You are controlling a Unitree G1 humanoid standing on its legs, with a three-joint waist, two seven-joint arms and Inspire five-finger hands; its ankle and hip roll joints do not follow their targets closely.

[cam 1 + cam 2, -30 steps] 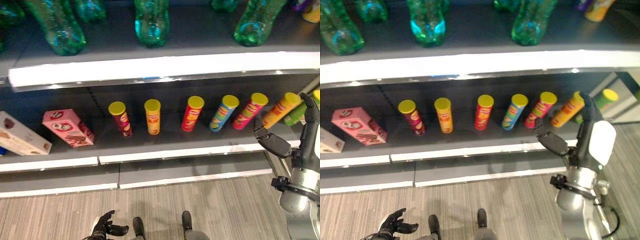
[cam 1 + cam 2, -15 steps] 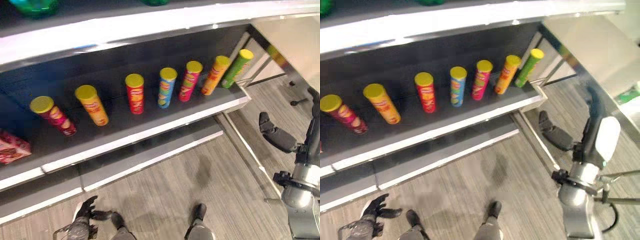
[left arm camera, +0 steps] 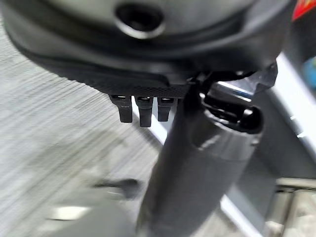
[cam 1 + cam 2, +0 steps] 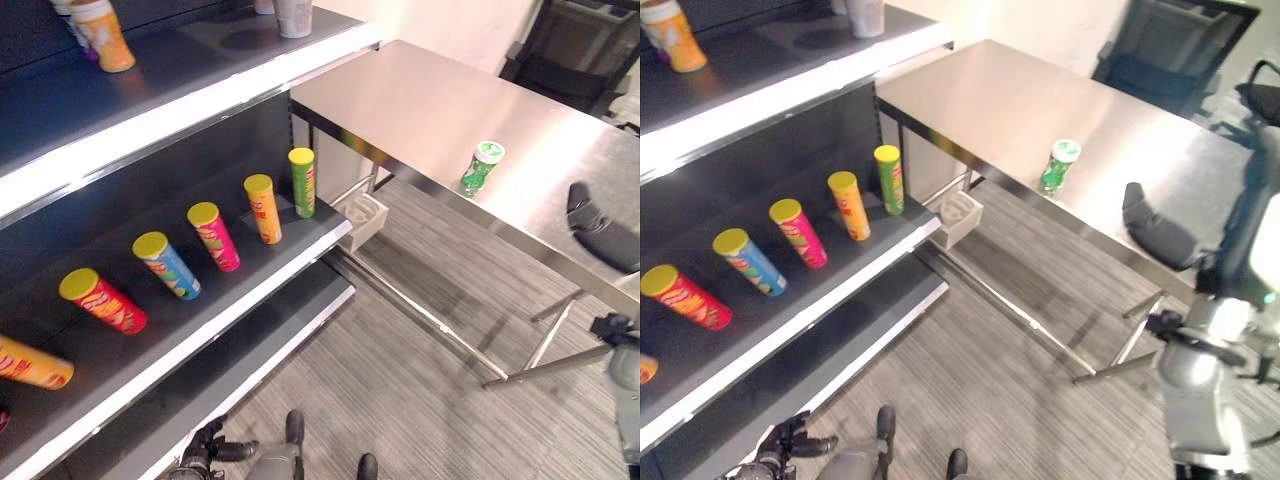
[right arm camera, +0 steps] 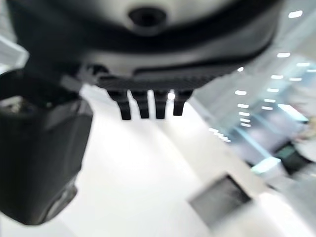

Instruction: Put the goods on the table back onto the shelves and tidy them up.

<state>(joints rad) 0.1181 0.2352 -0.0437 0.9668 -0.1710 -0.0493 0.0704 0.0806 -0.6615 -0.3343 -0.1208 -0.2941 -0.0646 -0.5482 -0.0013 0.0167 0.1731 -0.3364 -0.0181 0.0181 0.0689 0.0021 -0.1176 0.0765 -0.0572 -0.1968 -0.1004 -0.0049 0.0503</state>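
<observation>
**Camera swings from shelves to steel table, bringing one last can into sight**

Swinging right within a second, the head camera has left the green bottles and boxes behind; the cans have not moved, the view has. A long stainless steel table now runs beside the end of the dark shelf unit, its lower shelf carrying a row of tall snack cans with yellow lids, among them a green can nearest the table and an orange can just beside it. Beyond the table stands a dark office chair.

On the table, near its front edge and well apart from the shelves, stands a small green can with a white lid, upright and untouched: by all appearances, the item to be put back.

At the table's edge the right hand is raised, fingers straight and holding nothing. Low by the floor the left hand hangs idle, fingers loosely spread.

Judging by the turn, a reach for the can comes next.
</observation>
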